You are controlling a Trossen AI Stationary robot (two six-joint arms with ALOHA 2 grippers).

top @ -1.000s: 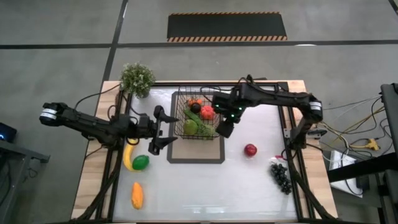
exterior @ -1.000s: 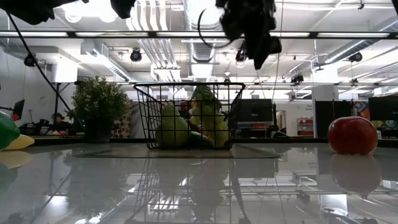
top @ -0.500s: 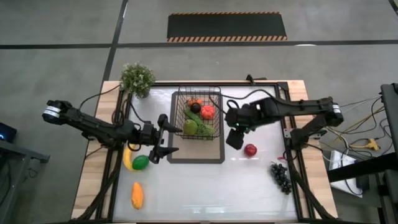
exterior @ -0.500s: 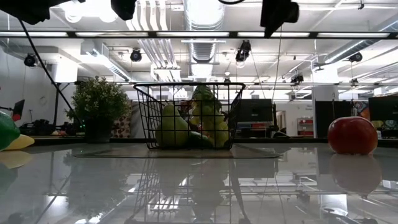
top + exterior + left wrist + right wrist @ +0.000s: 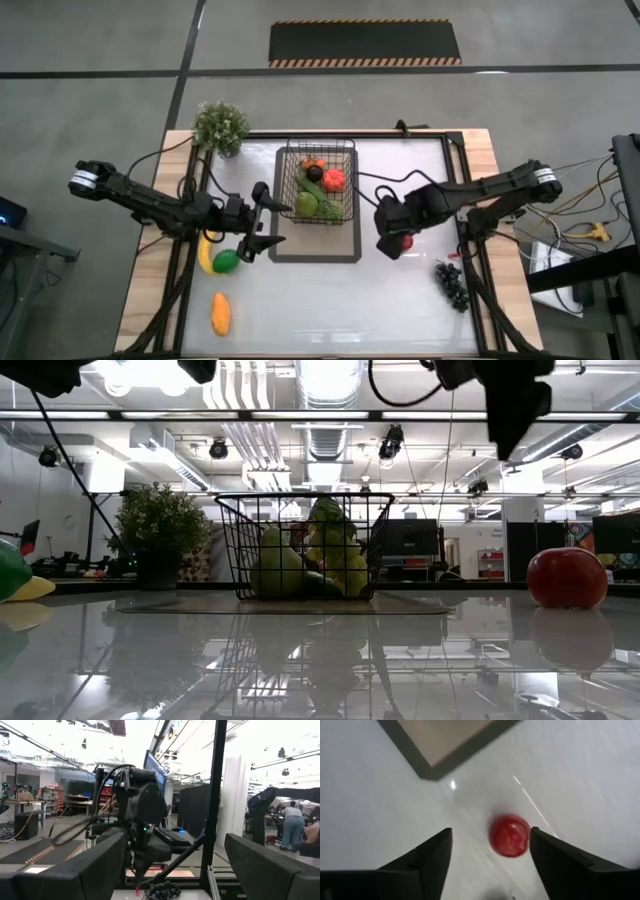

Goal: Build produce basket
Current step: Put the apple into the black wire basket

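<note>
Basket partly filled, five pieces left on the table.
Basket [image 5: 316, 184] on the mat [image 5: 350, 250] holds about six pieces. Outside: one apple [image 5: 509, 836], one grape bunch [image 5: 452, 283], banana [image 5: 205, 254], lime [image 5: 227, 261], one orange piece [image 5: 220, 314]. Right gripper [image 5: 490, 851] spread wide above the apple, empty; left gripper [image 5: 262, 218] wide, idle beside the basket.
</note>
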